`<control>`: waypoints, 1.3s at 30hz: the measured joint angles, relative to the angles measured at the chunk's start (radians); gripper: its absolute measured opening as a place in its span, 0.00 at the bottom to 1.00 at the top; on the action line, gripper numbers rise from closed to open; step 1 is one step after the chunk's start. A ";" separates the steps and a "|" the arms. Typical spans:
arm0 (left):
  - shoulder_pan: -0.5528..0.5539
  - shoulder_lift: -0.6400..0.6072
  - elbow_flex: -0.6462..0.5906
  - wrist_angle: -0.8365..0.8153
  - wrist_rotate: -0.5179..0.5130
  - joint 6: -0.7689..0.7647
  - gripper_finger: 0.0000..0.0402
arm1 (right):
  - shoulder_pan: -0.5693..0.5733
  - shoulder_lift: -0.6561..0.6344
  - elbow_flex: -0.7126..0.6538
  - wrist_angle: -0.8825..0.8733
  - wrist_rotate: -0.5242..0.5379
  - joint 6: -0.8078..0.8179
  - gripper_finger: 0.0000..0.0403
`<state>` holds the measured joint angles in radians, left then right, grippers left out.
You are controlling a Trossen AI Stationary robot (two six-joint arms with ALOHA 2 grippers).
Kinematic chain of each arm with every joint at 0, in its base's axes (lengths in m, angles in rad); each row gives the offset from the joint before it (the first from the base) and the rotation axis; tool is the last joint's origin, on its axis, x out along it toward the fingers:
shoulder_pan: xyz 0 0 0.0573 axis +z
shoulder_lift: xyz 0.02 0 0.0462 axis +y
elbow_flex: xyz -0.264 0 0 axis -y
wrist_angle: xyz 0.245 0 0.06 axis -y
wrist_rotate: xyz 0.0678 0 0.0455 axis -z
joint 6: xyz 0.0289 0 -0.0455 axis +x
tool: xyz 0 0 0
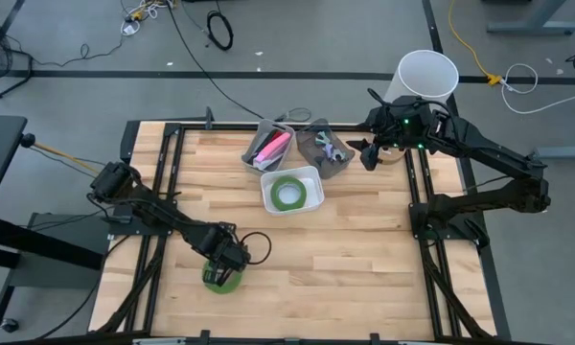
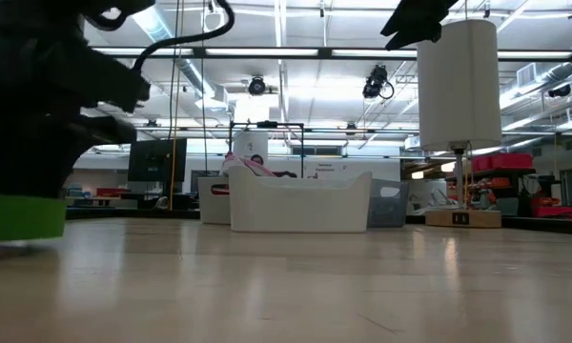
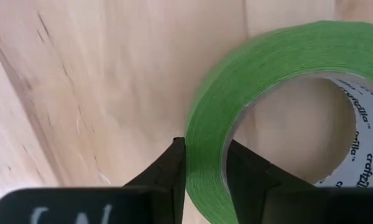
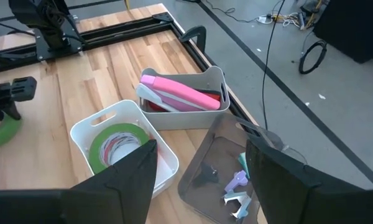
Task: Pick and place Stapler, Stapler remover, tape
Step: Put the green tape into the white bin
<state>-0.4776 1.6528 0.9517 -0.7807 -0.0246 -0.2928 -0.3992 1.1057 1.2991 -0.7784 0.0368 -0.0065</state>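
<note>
A green tape roll [image 1: 220,279] lies flat near the table's front left, and also shows in the low view [image 2: 19,215]. My left gripper [image 1: 226,264] is shut on it. A white bin [image 1: 311,201] at the table's middle holds another green roll [image 4: 115,144] with red showing inside it. A grey bin [image 1: 259,144] holds a pink stapler [image 4: 180,93]. A darker bin [image 1: 343,165] holds purple and white staple removers [image 4: 236,186]. My right gripper [image 4: 199,186] is open and empty, above the far right of the bins [image 1: 366,153]. My left gripper holds the green roll by its ring wall [image 3: 205,134], one finger [image 3: 242,171] inside the open centre and one [image 3: 173,168] outside. The fingers come from above, pointing down. The roll lies flat with its underside on the table.
A tall white cylinder [image 1: 427,75] stands past the table's far right corner. Black frame rails [image 1: 172,172] run along the table's left and right sides. Bare wood [image 1: 364,259] lies between the bins and the front edge.
</note>
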 joint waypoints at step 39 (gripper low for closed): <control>0.608 0.000 0.420 0.012 -0.092 0.393 0.23 | 0.000 0.000 0.000 0.000 -0.001 -0.028 0.61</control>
<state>0.1305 1.6531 1.3716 -0.7691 -0.1165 0.0998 -0.3990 1.1053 1.2991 -0.7780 0.0360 -0.0349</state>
